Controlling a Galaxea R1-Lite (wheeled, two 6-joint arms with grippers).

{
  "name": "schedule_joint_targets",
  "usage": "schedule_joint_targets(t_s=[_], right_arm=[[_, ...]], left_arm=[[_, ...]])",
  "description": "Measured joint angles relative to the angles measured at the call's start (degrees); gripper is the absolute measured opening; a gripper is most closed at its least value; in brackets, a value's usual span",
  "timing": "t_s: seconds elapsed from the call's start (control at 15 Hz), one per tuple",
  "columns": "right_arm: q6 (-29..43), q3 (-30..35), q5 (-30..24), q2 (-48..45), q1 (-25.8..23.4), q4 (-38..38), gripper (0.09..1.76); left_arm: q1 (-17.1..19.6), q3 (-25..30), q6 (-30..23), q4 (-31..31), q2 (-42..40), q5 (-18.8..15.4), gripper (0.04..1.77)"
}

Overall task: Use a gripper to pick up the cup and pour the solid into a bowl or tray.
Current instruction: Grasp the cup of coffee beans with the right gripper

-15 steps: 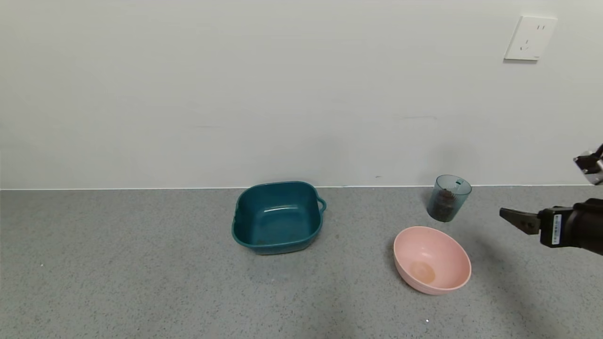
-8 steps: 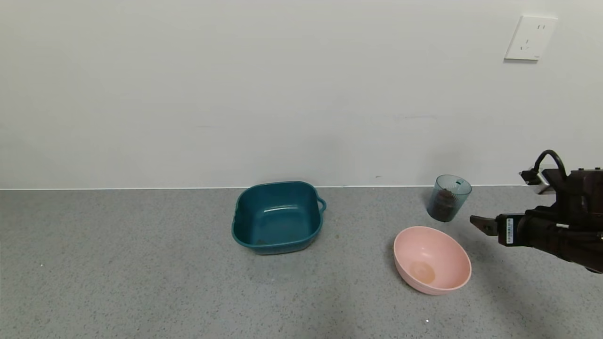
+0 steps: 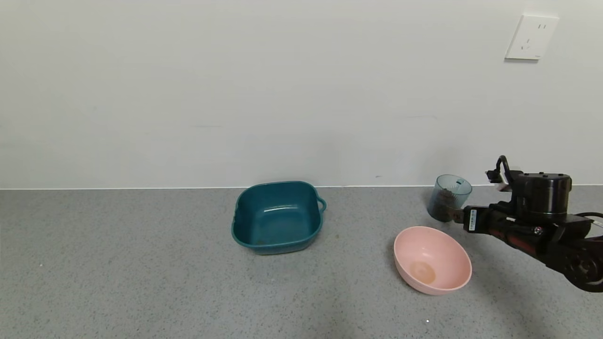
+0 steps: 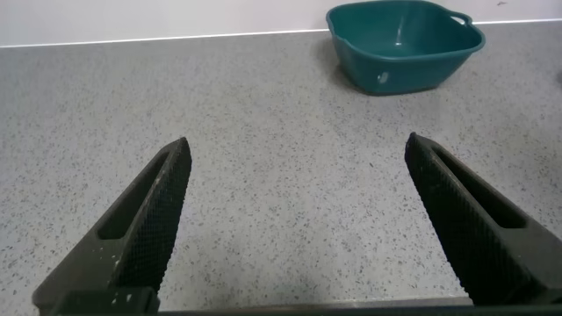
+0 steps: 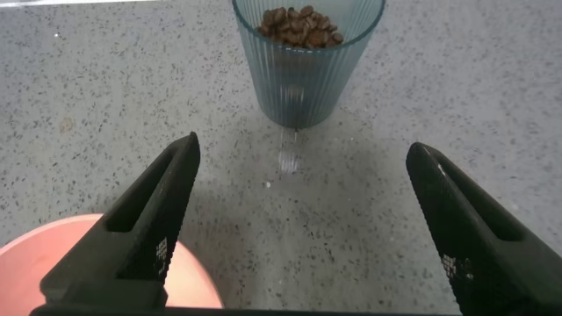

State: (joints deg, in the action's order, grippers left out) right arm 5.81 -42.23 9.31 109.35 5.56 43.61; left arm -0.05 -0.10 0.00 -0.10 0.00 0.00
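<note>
Pellets (image 5: 301,24), small and dark brown, fill the ribbed grey-blue cup (image 3: 448,197) standing upright on the speckled counter (image 3: 141,273) near the wall. Just beside it, the right gripper (image 5: 303,228) faces the cup with its fingers spread wide, holding nothing. Nearer sits the pink bowl (image 3: 447,278). Off left, the left gripper (image 4: 299,228) hangs open, teal tub (image 4: 406,44) beyond.

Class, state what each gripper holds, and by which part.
Nothing is held. The right gripper is open, short of the cup; the left gripper is open over bare counter.
</note>
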Motion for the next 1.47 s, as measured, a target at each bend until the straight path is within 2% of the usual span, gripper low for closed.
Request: schedule_joint_targets(t_s=[0.4, 1.0, 1.47], right_arm=[[0.5, -1.5, 0.7, 7.2, 0.0, 8.6, 1.71], [0.2, -11.3, 5.0, 15.5, 0.0, 8.4, 1.71], [0.1, -15.9, 5.4, 19.6, 0.2, 9.4, 1.71]], left_arm=[[0.0, 0.0, 0.0, 0.0, 0.0, 0.0, 1.75], [0.0, 0.0, 0.0, 0.0, 0.0, 0.0, 1.75], [0.0, 0.0, 0.0, 0.0, 0.0, 0.0, 1.75]])
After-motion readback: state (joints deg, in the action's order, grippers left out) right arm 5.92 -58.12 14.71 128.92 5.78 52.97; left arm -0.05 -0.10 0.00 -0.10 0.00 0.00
